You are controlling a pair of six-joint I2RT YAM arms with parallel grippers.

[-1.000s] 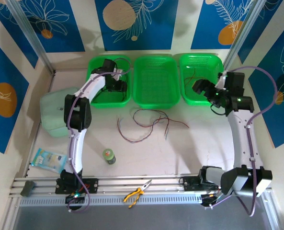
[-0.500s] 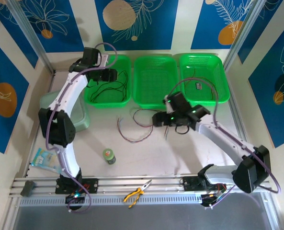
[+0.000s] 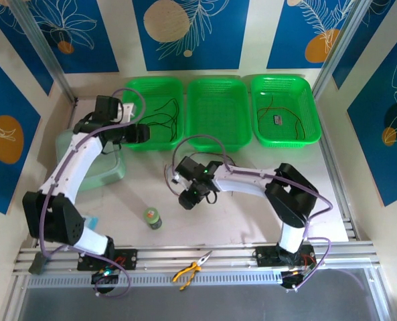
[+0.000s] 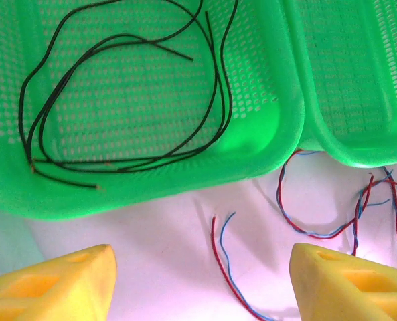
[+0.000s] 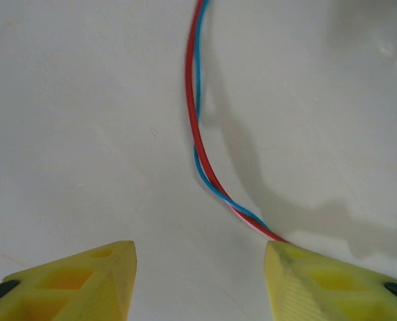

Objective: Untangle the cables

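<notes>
Green baskets, three; two twisted cables by right jaws; both pairs open.

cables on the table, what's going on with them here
Two robot arms are untangling thin cables. The right gripper hovers low over the table, jaws open above a twisted red and blue cable pair, with nothing gripped yet. The left gripper hangs open beside the left green basket, which holds black cables.
</notes>
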